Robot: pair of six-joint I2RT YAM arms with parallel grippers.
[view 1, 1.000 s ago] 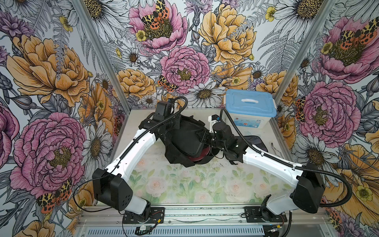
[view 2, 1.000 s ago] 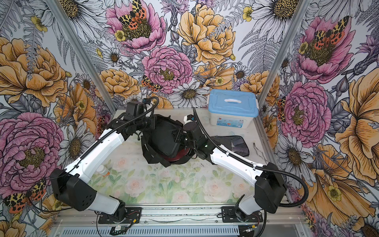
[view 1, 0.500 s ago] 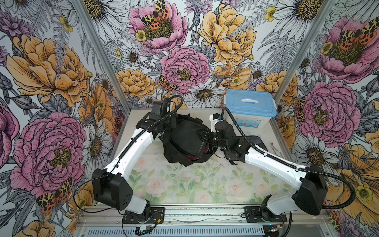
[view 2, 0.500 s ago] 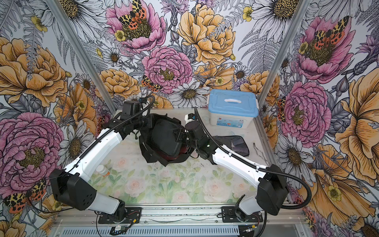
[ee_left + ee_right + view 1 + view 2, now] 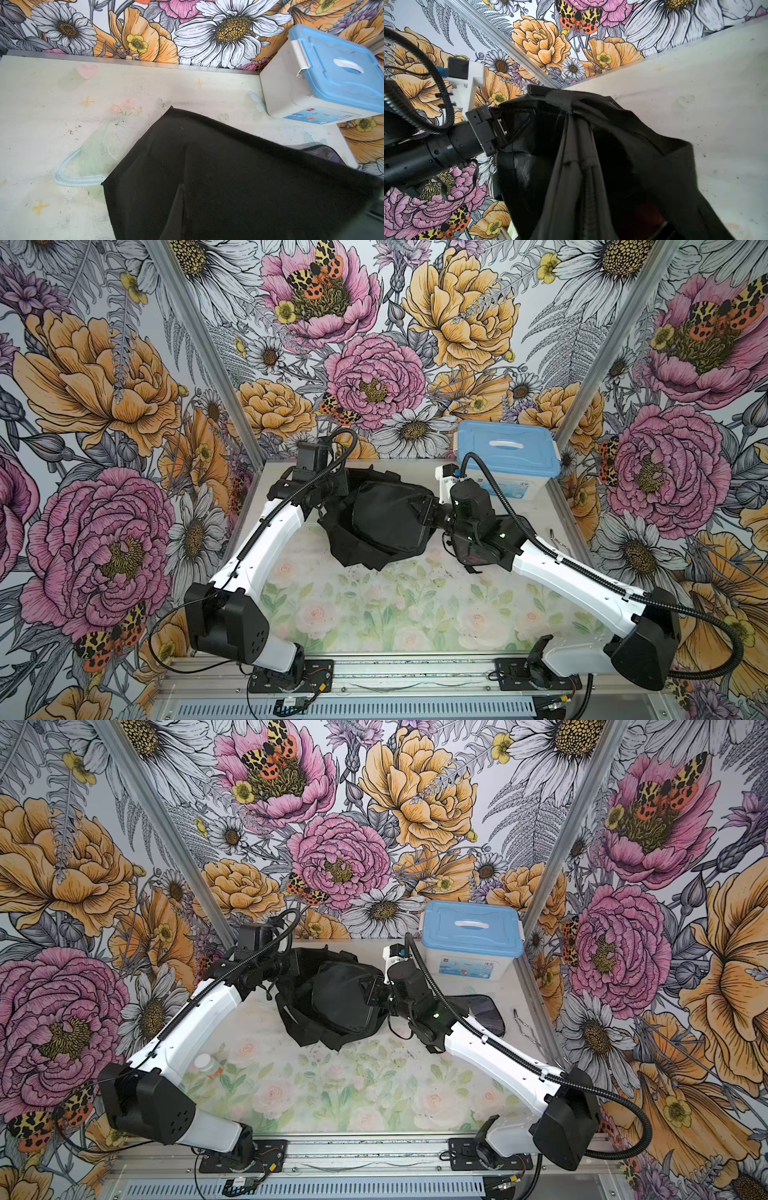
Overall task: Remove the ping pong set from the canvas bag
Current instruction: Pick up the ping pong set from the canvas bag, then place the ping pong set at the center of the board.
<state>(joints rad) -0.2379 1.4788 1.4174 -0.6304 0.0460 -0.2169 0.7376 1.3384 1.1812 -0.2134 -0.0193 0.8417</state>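
On the floral mat (image 5: 374, 614), the canvas bag (image 5: 365, 531) was held near the blue-lidded box (image 5: 505, 456), left gripper (image 5: 521, 124) clamped on its box-far rim, right gripper (image 5: 417, 509) hold untellable; the ping pong set (image 5: 648, 214), glimpsed red inside, was best drawn boxward against that anchor.

One canvas bag (image 5: 347, 545). One black case (image 5: 340, 998), one see-through pouch (image 5: 486, 1011) (both paddle-shaped). One blue-lidded box (image 5: 505, 452), worktop's back right corner. One small bottle (image 5: 204, 1065).
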